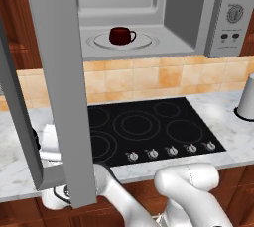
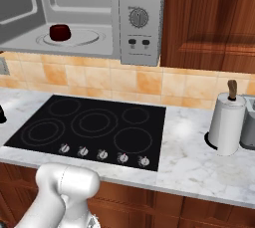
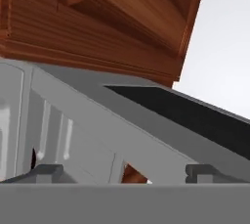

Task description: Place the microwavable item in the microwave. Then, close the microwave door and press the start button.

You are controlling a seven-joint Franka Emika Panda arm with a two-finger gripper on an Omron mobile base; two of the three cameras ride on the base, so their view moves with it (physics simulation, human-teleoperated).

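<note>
One small dark red rounded mug [image 1: 121, 35] sits on the round turntable [image 1: 144, 42] inside the large grey boxy microwave [image 1: 218, 28], and from where you look it stands upright with its handle pointing right. From the right base camera you see the same mug [image 2: 59, 32] towards the left of the white cavity, well left of the control panel with its round dial [image 2: 138, 18]. You will find the wide grey-framed microwave door [image 1: 57, 87] swung open towards you, standing as a tall grey slab on the near left of the left base view. Your gripper [image 3: 124, 170] is low on the near left, below that door, and its two dark fingertips [image 3: 46, 171] stand wide apart with nothing between them; beyond them the hand camera looks up at the door's grey frame [image 3: 112, 135] and dark glass [image 3: 195, 115]. Below the microwave lies the black glass cooktop [image 2: 94, 125] on the marble counter [image 2: 194, 152], and a white paper towel roll [image 2: 227, 122] stands at the far right.
</note>
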